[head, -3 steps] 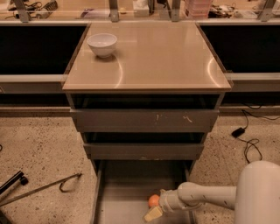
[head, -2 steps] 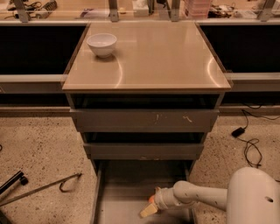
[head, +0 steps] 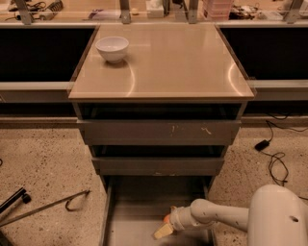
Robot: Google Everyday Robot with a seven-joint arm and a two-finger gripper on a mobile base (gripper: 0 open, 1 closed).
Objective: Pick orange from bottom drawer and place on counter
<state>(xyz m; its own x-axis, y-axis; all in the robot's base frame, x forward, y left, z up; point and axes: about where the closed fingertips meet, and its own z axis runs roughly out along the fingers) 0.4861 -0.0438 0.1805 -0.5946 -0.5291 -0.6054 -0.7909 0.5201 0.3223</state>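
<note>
The bottom drawer (head: pixel 139 216) is pulled out at the foot of the grey cabinet. My gripper (head: pixel 164 229) reaches into it from the right, low over the drawer floor. Only a small part of the orange (head: pixel 166 219) shows, right against the gripper's upper side; the rest is hidden behind the gripper. The glossy tan counter (head: pixel 178 67) tops the cabinet, well above the gripper.
A white bowl (head: pixel 112 48) stands at the counter's back left corner. The two upper drawers (head: pixel 159 132) overhang the bottom one. A cluttered bench (head: pixel 154 9) runs behind. A metal rod (head: pixel 48 206) lies on the floor at left, cables (head: pixel 274 163) at right.
My arm has pushed further left into the bottom drawer. The gripper now covers most of the orange, which showed more fully before.
</note>
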